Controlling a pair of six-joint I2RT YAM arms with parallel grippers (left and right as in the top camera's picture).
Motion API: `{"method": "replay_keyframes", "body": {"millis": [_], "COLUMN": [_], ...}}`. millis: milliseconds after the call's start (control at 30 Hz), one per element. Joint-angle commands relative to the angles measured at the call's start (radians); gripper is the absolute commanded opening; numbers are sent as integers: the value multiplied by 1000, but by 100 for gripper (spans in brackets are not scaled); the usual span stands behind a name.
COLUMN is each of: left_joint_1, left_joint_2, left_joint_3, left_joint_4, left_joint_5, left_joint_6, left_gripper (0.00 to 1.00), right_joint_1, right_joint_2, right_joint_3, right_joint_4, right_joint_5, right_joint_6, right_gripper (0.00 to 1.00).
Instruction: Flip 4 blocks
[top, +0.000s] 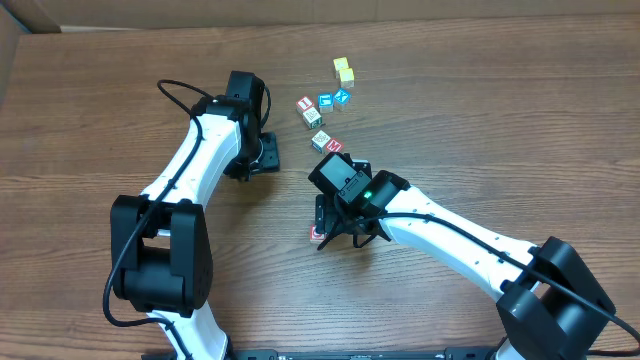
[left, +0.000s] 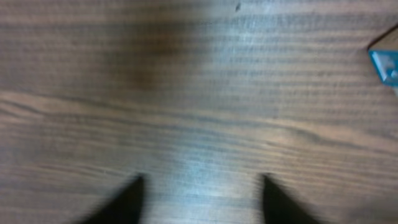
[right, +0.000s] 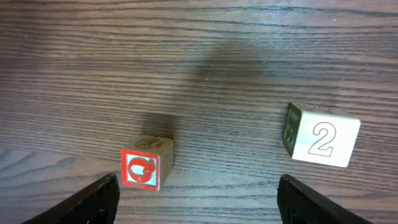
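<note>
The right jaws stand wide, empty, above the table by the red-letter block (right: 147, 169); numbered block (right: 323, 143) near it, apart; left jaws parted, empty, over the surface (left: 199, 74).

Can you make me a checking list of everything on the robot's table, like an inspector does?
Surface: wooden table, no spills seen.
Job's things: red-letter block and number-2 block lie apart, ahead of the right hand; more pale letter blocks sit clustered farther off.
Clutter: two yellow cubes, two blue cubes beside the cluster.
Hands: left hand open over bare wood; right hand open, gripping nothing.
Cables: black cable loops off the left arm.
Surroundings: brown cardboard past the far edge.
</note>
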Motion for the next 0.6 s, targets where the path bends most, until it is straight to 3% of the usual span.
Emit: {"method": "replay_keyframes", "body": {"millis": [0,300,567], "left_joint_1": [0,-14,-86], "left_joint_2": [7,7,7], "left_joint_3": [6,-23,-195], "left_joint_4": [-38,-243,-173], "left_joint_5": [37,150,202], "left_joint_6": [-7,16,16], "left_gripper": [4,4,4], "right_joint_1": [-28,-292,-466], "right_joint_2": [-2,-32,-32], "right_joint_3": [1,7,6], "right_joint_4": [-6,-116,-167], "right_joint_5": [24,-53,-80], "right_joint_6": [-3,-75,-162], "right_gripper": [82,84,96]}}
